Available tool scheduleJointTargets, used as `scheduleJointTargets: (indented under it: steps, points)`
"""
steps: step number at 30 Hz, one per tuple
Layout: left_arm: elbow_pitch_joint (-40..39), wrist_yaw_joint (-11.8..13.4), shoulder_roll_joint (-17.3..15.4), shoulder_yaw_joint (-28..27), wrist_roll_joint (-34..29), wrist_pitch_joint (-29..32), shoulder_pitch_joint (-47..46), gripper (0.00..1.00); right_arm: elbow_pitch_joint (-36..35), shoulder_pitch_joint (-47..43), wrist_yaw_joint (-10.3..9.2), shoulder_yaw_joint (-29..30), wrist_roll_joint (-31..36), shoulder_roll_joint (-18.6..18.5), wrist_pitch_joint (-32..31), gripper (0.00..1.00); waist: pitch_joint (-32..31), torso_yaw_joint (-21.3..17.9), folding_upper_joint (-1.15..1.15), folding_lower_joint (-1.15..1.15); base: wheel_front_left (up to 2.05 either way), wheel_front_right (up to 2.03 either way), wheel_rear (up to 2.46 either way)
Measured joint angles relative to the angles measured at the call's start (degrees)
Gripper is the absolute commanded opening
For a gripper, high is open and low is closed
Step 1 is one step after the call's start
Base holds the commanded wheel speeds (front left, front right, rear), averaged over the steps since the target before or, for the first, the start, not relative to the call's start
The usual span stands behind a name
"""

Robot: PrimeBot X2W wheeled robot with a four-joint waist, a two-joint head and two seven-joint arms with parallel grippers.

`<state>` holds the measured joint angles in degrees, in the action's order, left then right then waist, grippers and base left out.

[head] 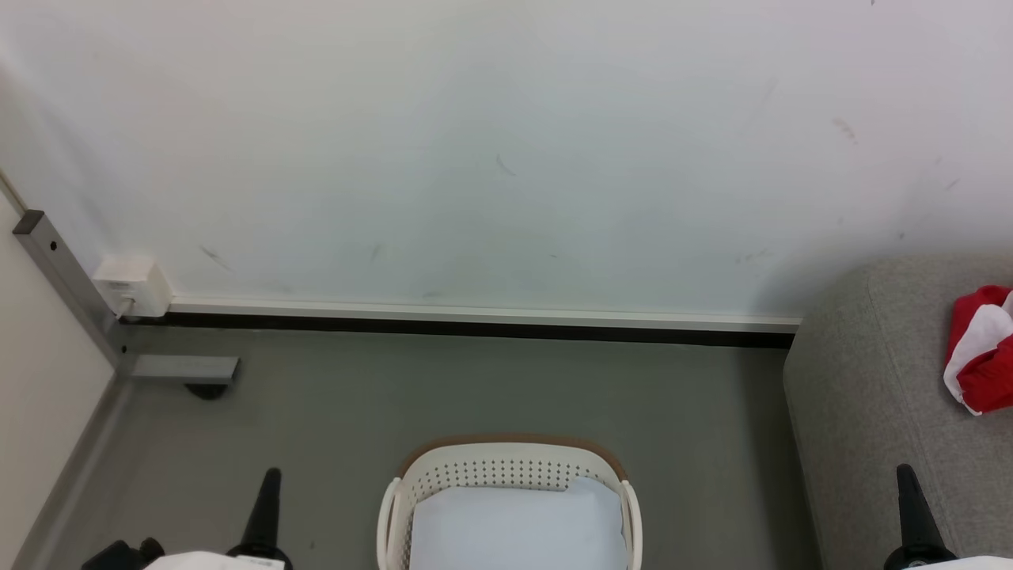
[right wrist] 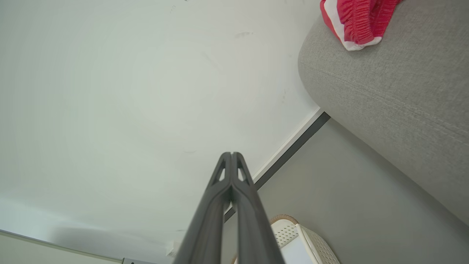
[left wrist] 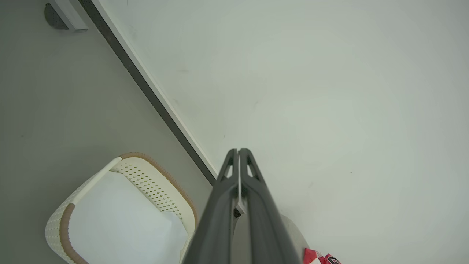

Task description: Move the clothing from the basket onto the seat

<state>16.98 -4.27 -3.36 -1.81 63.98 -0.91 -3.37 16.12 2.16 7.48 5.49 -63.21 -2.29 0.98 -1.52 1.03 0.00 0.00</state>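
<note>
Red clothing with a broad white stripe lies bunched on the light-grey seat at the right edge of the head view. It is up and to the right of the right gripper, apart from it and not touched. The right gripper's fingers are pressed together and hold nothing; in the right wrist view they point at the white wall, with the clothing at top right on the seat's rounded corner. The left gripper is closed too and empty, at lower left above the grey floor, just left of the basket. The basket stands on the floor between the two grippers, well apart from the clothing, with a pale flat sheet lying inside it. In the left wrist view a scrap of red clothing shows at the bottom edge, just right of the closed fingers.
</note>
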Motion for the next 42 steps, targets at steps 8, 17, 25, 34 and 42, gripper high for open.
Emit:
scheduleJointTargets:
  steps: [8, 17, 25, 34, 42]
  points:
    - [-0.57, -0.75, 0.12, -1.0, 5.75, 1.45, -0.41, 0.0, -0.42, 0.75, 0.0, 0.19, -5.66, -0.05, -1.54, 0.0, 0.28, -0.17, 0.0, 0.0, 0.0, 0.0, 0.0]
    - [-1.02, -1.25, 0.22, -1.72, 10.06, 2.86, -0.9, 0.0, -0.73, 1.29, 0.0, 0.34, -10.5, -0.11, -2.8, 0.0, 0.53, -0.32, 0.0, 0.0, 0.0, 0.0, 0.0]
    - [-1.41, -1.6, 0.29, -2.38, 13.99, 3.87, -1.33, 0.0, -1.04, 1.91, 0.0, 0.48, -14.55, -0.15, -3.94, 0.0, 0.75, -0.46, 0.0, 0.0, 0.0, 0.0, 0.0]
    - [-1.82, -2.01, 0.37, -3.09, 18.19, 4.82, -1.64, 0.0, -1.27, 2.41, 0.0, 0.6, -18.74, -0.21, -5.0, 0.0, 1.0, -0.61, 0.0, 0.0, 0.0, 0.0, 0.0]
    - [-2.21, -2.35, 0.45, -3.59, 21.42, 5.84, -2.02, 0.0, -1.48, 2.8, 0.0, 0.7, -22.21, -0.25, -5.73, 0.0, 1.22, -0.75, 0.0, 0.0, 0.0, 0.0, 0.0]
